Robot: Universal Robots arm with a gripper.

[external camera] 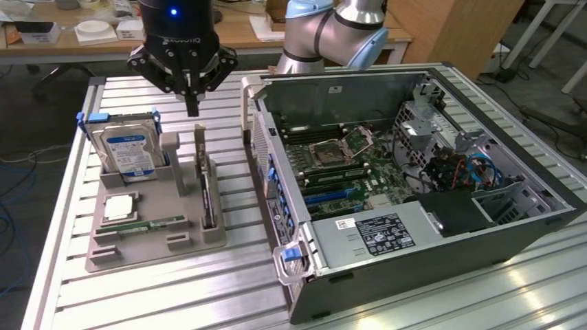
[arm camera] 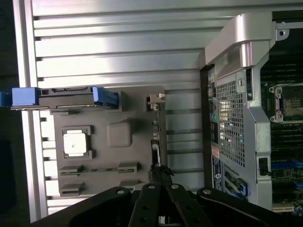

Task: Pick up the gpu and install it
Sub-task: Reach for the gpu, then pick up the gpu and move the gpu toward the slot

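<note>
The gpu (external camera: 205, 184) stands on its long edge in a slot of the grey holder tray (external camera: 156, 237), a thin dark card with a metal bracket at its far end. My gripper (external camera: 192, 108) hangs well above the card, fingers shut together with nothing between them. In the wrist view the gpu (arm camera: 155, 135) shows edge-on as a thin line, and the shut fingertips (arm camera: 161, 171) sit over one end of it. The open computer case (external camera: 413, 172) lies to the exterior view's right, its motherboard (external camera: 339, 172) exposed.
On the tray also rest a hard drive (external camera: 128, 152) with blue clips, a square processor (external camera: 119, 206) and a green memory stick (external camera: 147, 225). The case's side wall (external camera: 266, 158) rises close beside the tray. A slatted metal table (external camera: 183, 295) carries everything; a desk stands behind.
</note>
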